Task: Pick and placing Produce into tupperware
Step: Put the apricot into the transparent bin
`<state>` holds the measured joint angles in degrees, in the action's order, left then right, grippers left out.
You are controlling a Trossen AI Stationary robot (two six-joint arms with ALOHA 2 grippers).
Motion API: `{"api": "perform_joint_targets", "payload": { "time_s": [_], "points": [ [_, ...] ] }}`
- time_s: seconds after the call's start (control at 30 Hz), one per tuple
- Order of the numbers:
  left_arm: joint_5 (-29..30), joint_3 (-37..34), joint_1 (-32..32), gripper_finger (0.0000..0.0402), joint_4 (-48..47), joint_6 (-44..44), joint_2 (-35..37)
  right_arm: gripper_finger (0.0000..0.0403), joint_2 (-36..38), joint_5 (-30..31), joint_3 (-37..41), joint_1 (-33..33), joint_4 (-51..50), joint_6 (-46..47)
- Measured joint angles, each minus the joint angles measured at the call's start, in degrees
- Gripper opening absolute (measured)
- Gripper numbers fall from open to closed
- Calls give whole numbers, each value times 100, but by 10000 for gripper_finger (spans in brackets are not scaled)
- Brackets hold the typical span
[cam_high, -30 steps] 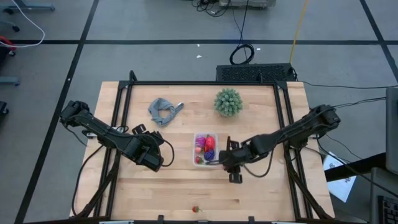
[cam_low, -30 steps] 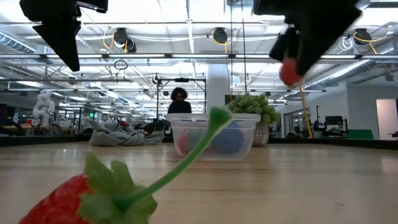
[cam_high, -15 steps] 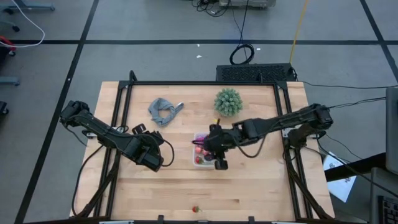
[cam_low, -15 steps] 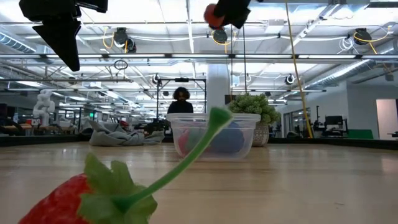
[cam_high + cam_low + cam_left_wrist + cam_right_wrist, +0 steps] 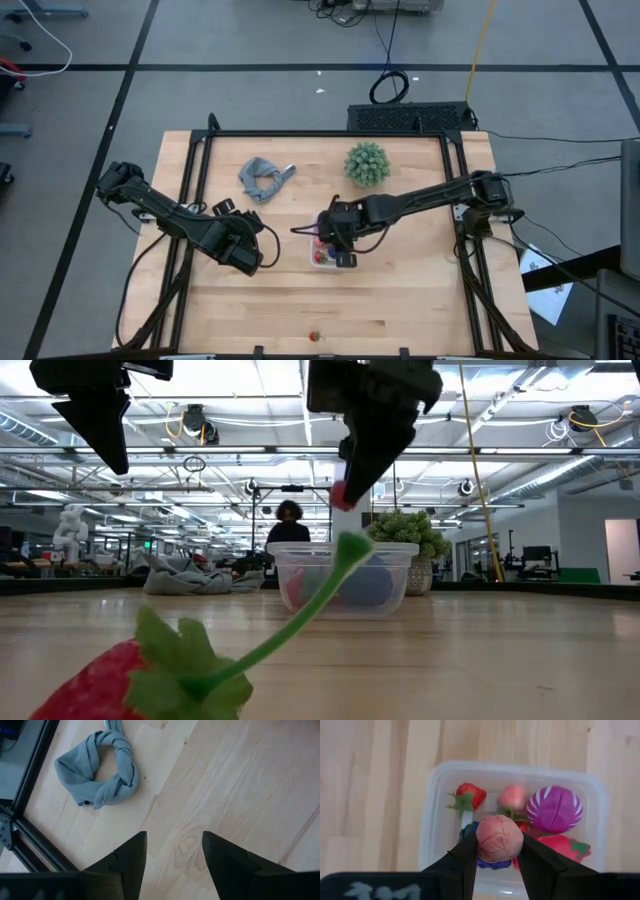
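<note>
The clear tupperware [image 5: 520, 768] sits mid-table [image 5: 320, 258] and holds several toy produce pieces, among them a strawberry [image 5: 468, 795] and a magenta cabbage [image 5: 554, 809]. My right gripper [image 5: 498, 855] hovers right above it [image 5: 337, 243], shut on a round pink-red toy fruit [image 5: 499, 838], which also shows in the low view [image 5: 340, 495] above the container's rim [image 5: 345, 548]. Another strawberry [image 5: 315, 337] lies on its side near the table's near edge. My left gripper [image 5: 174, 845] is open above bare wood [image 5: 250, 254], left of the container. My right gripper pinches the round pink-red fruit across its sides [image 5: 480, 842] between the two fingers, coming from above and pointing down. The fruit is lifted clear and sits over the open tupperware, above the pieces inside it.
A knotted grey cloth [image 5: 263, 177] lies on the far left of the table. A spiky green plant [image 5: 367, 163] stands just behind the container. Black frame rails [image 5: 190, 200] run along the table's sides. Bare wood lies to the container's right and near side.
My right gripper has carried the pink-red fruit toward the table's left, from beside the container's right side to above it. It rose high on the way, then came down toward the rim. It has stayed shut on the fruit.
</note>
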<state>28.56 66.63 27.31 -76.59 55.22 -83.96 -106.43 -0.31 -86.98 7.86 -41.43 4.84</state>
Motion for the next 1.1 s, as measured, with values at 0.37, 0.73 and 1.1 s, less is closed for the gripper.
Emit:
{"api": "perform_joint_targets", "payload": {
  "time_s": [0.37,0.73,1.1],
  "points": [
    [4,0,0,198,2,0,0,116,-359,-19,2,9,-86,0],
    [6,0,0,198,4,4,0,116,-366,-23,240,11,51,18],
    [8,0,0,198,13,39,0,117,-366,-143,245,11,88,-117]
  ]
}}
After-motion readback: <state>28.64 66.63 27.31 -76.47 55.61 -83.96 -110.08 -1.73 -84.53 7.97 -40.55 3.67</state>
